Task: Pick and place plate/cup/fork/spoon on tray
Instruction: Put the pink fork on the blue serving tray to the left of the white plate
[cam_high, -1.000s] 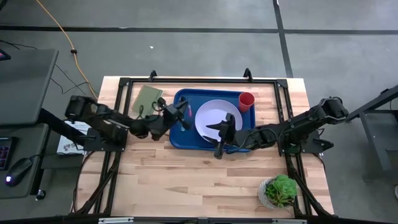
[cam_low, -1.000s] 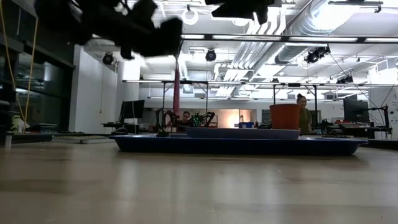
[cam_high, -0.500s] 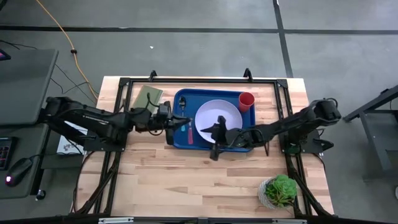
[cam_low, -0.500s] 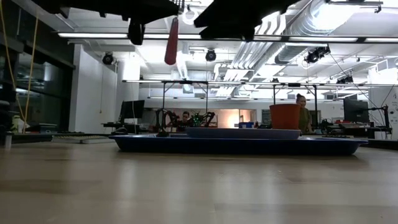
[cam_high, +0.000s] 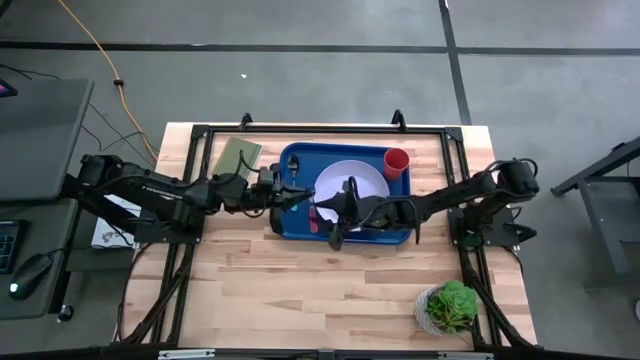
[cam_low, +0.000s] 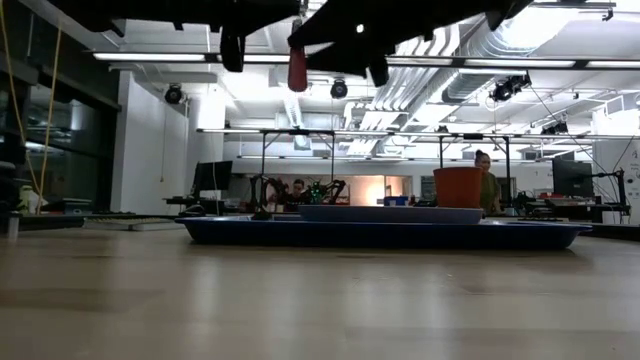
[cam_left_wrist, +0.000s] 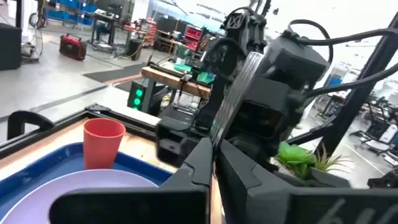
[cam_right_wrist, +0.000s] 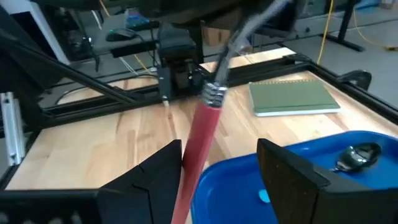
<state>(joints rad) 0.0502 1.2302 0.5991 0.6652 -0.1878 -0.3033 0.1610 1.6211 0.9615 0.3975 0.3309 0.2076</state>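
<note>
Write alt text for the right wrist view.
The fork slants between the open dark fingers of the right gripper, its metal end held by the left gripper. Nearby is a corner of the blue tray with the spoon lying inside. A green notebook lies on the wooden table beyond.

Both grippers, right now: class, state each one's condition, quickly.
Left gripper: shut on the fork, at its metal end.
Right gripper: jaws open, either side of the fork's handle.

Left claw (cam_high: 287, 196) apparently clamped, right claw (cam_high: 322, 214) fingers spread, claws nearly meeting
</note>
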